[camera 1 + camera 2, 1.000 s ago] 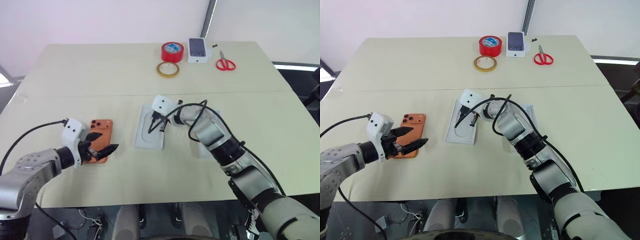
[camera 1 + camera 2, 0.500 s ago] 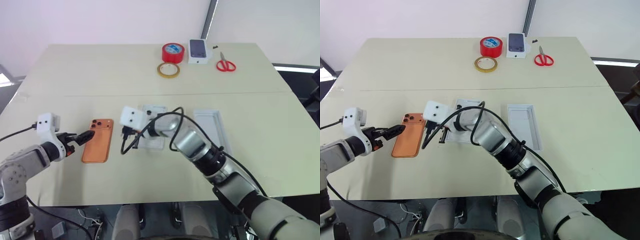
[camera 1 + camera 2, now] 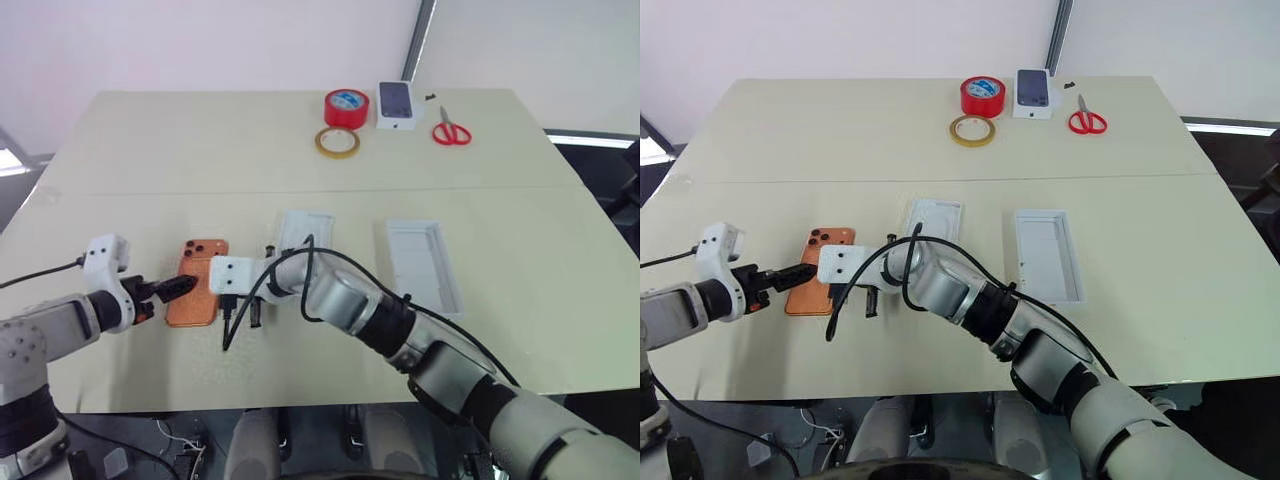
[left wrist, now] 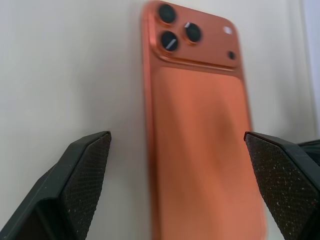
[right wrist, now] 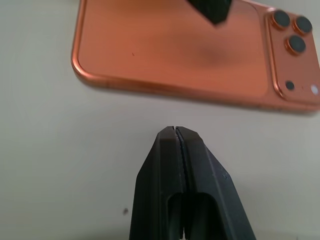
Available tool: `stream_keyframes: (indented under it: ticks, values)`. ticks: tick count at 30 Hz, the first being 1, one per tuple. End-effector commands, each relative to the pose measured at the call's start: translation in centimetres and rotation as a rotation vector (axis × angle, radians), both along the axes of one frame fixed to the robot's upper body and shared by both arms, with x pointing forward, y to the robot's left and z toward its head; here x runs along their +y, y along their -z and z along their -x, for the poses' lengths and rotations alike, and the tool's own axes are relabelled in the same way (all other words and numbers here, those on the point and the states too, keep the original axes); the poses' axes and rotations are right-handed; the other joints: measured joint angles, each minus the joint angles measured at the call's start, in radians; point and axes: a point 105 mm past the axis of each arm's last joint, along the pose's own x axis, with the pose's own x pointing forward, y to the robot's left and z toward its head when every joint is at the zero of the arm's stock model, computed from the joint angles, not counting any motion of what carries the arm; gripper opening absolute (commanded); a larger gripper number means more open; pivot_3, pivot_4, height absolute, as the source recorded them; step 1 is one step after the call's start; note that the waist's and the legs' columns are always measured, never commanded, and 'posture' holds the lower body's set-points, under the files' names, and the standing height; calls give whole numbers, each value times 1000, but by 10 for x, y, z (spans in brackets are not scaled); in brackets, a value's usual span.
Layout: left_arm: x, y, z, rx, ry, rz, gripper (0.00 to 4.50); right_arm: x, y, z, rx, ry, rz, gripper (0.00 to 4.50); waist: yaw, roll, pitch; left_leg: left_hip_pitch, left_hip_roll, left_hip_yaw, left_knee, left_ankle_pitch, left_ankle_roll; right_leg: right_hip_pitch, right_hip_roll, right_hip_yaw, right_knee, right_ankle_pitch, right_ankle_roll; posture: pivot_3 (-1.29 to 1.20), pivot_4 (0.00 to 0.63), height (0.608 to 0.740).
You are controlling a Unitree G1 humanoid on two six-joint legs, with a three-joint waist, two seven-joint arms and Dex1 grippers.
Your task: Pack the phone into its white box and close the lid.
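Your left gripper point(image 4: 177, 150) straddles the phone point(image 4: 200, 130) with fingers apart; right wrist view shows the right gripper point(image 5: 176, 131) pinched together beside it.

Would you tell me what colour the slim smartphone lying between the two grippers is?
The slim smartphone is orange, with a metallic sheen; the right wrist view shows it best.

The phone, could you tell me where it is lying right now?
The phone lies back-up on the table's near left part, between the open left gripper and the shut right gripper, left of the white insert.
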Motion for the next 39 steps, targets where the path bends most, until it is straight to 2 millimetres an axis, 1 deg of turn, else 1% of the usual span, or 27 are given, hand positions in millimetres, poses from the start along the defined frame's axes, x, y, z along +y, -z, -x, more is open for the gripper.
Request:
stream_keyframes:
  ticks: [1,4,10,20,28,30,35,39]
  values:
    - [-30,17,12,90,115,99,4492,10,-9,2,-30,-33,-23,12,1,0,0,0,0,0,0,0,0,0,-1,0,0,0,0,0,150,740]
    - [-36,11,10,56,125,151,4492,8,-10,1,-32,-32,-27,12,4,0,-1,0,-1,-1,0,0,0,0,-4,0,0,0,0,0,150,740]
    - [-43,8,11,40,148,164,4492,7,-11,-2,-35,-21,-38,12,3,0,-1,0,-1,-1,0,0,0,0,-5,0,0,0,0,0,150,740]
    - [-29,-8,1,-16,85,264,4492,6,-8,-1,-29,-18,-41,12,4,0,-1,0,-2,-2,-1,0,0,-1,-6,0,0,0,-1,0,150,740]
    - [-31,-11,0,-21,85,295,4492,5,-7,-1,-27,-16,-42,12,3,0,-1,-1,-2,-2,-2,0,0,-1,-7,0,-1,0,-1,0,150,740]
    - [-31,-12,1,-23,89,303,4492,5,-7,-1,-27,-15,-42,12,3,0,-1,-1,-2,-2,-3,0,0,-5,-7,0,-1,0,-1,0,150,740]
    - [-37,-15,2,-27,118,310,4492,4,-6,0,-27,-17,-42,12,-3,0,-1,-1,-3,-2,-6,0,-1,-6,-8,1,-2,0,-1,0,150,740]
    - [-32,-14,2,-19,90,303,4492,5,-6,0,-28,-18,-43,12,-4,0,-1,-1,-3,-2,-10,1,-2,-6,-8,1,-2,0,-1,0,150,740]
